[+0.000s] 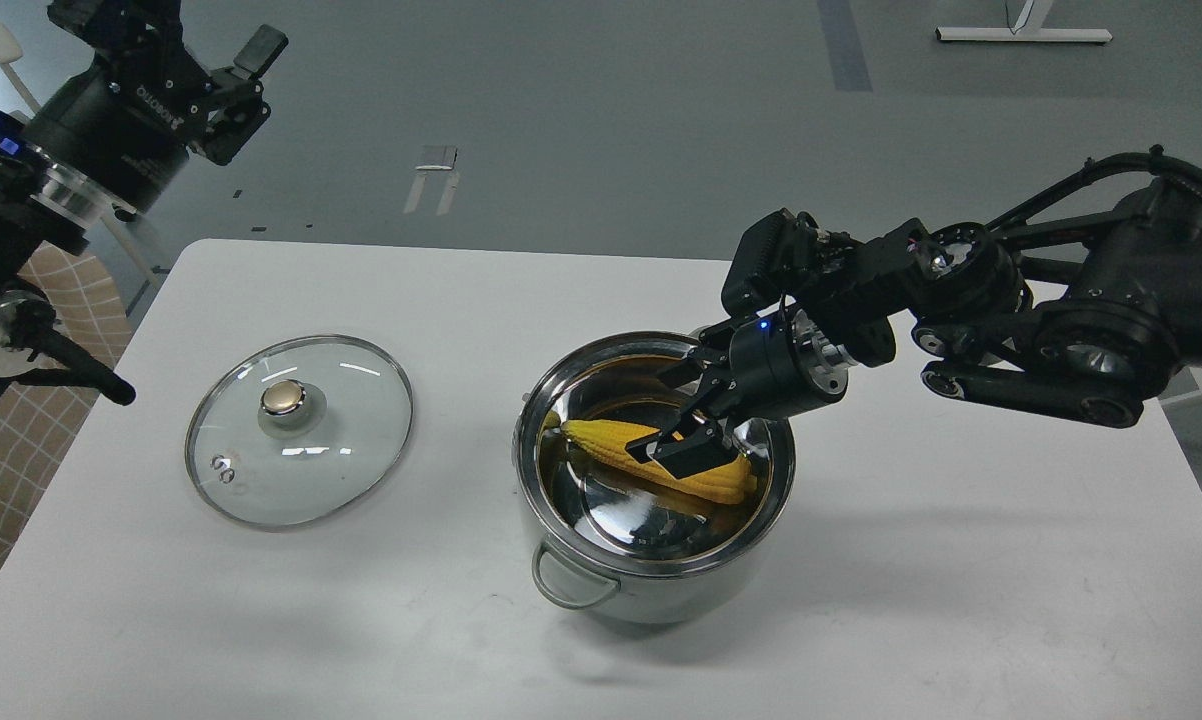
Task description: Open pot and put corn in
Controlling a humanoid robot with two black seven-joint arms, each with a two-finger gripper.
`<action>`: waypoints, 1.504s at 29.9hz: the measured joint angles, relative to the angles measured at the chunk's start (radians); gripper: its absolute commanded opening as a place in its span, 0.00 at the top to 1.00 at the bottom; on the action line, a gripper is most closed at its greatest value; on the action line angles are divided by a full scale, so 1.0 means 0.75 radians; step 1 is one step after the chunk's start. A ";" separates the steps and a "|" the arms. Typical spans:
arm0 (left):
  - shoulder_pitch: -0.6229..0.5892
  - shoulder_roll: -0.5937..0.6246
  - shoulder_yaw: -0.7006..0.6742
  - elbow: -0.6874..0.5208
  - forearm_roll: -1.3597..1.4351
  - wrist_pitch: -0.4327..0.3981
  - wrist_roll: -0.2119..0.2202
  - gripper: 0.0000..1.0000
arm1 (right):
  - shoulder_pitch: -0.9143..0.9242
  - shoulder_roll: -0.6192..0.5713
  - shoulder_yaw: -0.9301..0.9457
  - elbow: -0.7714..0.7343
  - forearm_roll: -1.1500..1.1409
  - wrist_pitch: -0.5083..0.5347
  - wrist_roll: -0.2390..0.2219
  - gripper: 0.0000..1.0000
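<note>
Corn [616, 440]: bright yellow. Pot [651, 560]: mirror steel, grey handles. Glass lid [346, 450]: clear, gold knob. Table [961, 600]: white.

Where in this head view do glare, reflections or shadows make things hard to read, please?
Head view: the pot has a mirror-like inside that reflects the corn, doubling the yellow; the glass lid carries small white glints; soft shadows lie on the table beside the pot; the right hand is dark against the corn; the left hand sits sharp, high at the left.
</note>
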 measured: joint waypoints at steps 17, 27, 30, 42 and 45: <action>-0.034 -0.184 0.000 0.170 -0.003 0.042 0.009 0.02 | -0.210 -0.165 0.622 -0.483 0.605 -0.142 0.000 0.00; -0.112 -0.530 -0.043 0.488 -0.006 -0.046 0.208 0.02 | -0.637 -0.120 1.120 -0.627 1.138 -0.098 0.000 0.00; -0.121 -0.614 -0.098 0.602 -0.006 -0.180 0.213 0.02 | -0.740 -0.081 1.233 -0.627 1.273 -0.061 0.000 0.00; -0.104 -0.737 -0.135 0.674 -0.008 -0.261 0.210 0.02 | -0.992 -0.013 1.513 -0.627 1.473 0.170 0.000 0.00; -0.096 -0.748 -0.151 0.667 -0.011 -0.261 0.217 0.02 | -1.028 0.021 1.549 -0.626 1.476 0.170 0.000 0.00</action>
